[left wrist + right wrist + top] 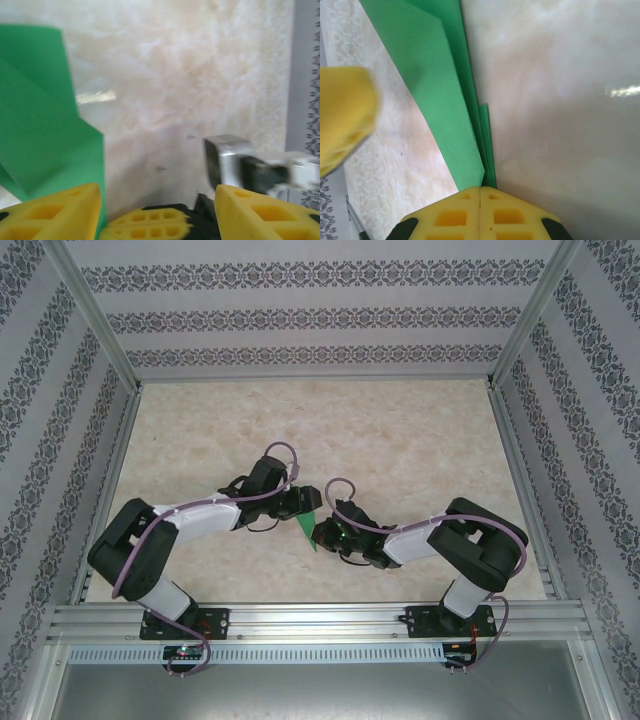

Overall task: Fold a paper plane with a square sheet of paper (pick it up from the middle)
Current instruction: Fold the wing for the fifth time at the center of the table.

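Marbled bench [400, 430] runs broad and open behind both arms, back to the patterned walls. Left claw [303, 502] stands released, fingers apart, just beside the folded green paper [307, 528] at centre front. The paper's layered straight edges taper to a narrow end. Right claw [325, 533] is clenched on that end.

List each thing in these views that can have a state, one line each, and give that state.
left gripper: jaws open, edge of the green paper beside one finger, not clamped.
right gripper: jaws shut on the green paper.
green paper: folded into long overlapping layers, narrow end pinched by the right gripper.
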{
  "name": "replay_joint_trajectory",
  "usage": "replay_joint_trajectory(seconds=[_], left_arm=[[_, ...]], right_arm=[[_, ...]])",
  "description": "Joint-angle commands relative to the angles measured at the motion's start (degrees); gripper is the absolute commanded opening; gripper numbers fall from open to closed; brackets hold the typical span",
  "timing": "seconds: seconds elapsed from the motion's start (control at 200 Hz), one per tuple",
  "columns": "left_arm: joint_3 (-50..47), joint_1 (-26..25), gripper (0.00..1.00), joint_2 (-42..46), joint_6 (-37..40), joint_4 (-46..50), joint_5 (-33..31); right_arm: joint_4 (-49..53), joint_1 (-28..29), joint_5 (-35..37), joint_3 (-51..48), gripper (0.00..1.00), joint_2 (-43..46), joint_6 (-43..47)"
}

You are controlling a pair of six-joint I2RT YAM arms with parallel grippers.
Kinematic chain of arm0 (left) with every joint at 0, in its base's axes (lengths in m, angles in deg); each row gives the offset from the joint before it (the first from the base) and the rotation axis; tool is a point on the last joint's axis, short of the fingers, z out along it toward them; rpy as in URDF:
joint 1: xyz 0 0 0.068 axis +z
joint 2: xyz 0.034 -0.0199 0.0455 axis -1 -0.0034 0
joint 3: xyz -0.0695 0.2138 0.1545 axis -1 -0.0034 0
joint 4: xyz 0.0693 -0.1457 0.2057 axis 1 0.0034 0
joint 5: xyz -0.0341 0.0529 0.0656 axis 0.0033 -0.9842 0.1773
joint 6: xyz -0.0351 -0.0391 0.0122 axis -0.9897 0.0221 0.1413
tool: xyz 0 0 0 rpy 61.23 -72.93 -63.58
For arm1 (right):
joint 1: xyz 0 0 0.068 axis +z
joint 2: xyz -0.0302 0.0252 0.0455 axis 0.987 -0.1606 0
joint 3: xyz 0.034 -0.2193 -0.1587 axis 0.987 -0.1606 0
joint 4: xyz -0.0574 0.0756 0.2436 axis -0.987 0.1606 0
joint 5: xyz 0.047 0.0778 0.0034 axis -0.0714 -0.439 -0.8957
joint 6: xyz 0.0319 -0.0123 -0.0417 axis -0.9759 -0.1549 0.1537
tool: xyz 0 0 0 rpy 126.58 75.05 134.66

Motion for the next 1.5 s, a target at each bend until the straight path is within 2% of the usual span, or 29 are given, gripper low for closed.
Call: replay_joint_trajectory(seconds=[0.0, 0.25, 0.634, 0.799, 0.954, 1.054, 1.429, 1.494], left_arm=[[1.56, 0.58, 0.63, 2.24, 2.17, 0.14, -0.90], [1.20, 0.56, 0.63, -1.36, 2.66, -0.90, 0.68], [2.50, 0.59, 0.62, -9.12, 3.61, -3.82, 1.10], [2.69, 0.67, 0.61, -11.54, 3.58, -2.92, 0.58], [2.42, 0.63, 0.61, -11.82, 3.15, -2.45, 0.08], [2.59, 0.75, 0.61, -11.85, 3.33, -1.64, -0.31], [3.04, 0.72, 0.60, -12.04, 3.78, -0.57, 0.22], [3.15, 0.71, 0.60, -12.10, 3.84, -0.38, 0.41]], right_arm=[[2.15, -0.48, 0.80, -1.92, 0.03, -1.66, -2.71], [0.74, -1.08, -2.28, -0.84, 0.03, -4.66, -4.71], [-0.32, -1.26, -2.91, -0.96, 0.04, -6.01, -6.35], [4.08, -1.09, -2.78, 0.41, 0.11, -4.23, -4.27], [12.90, -0.58, -2.22, 3.32, 0.18, -1.67, -0.78], [16.08, -0.29, -1.87, 3.83, 0.18, -0.64, -0.07], [16.40, 0.33, -1.45, 1.50, 0.22, 4.29, -1.65], [16.29, 0.29, -1.71, 1.28, 0.16, 4.67, -1.83]])
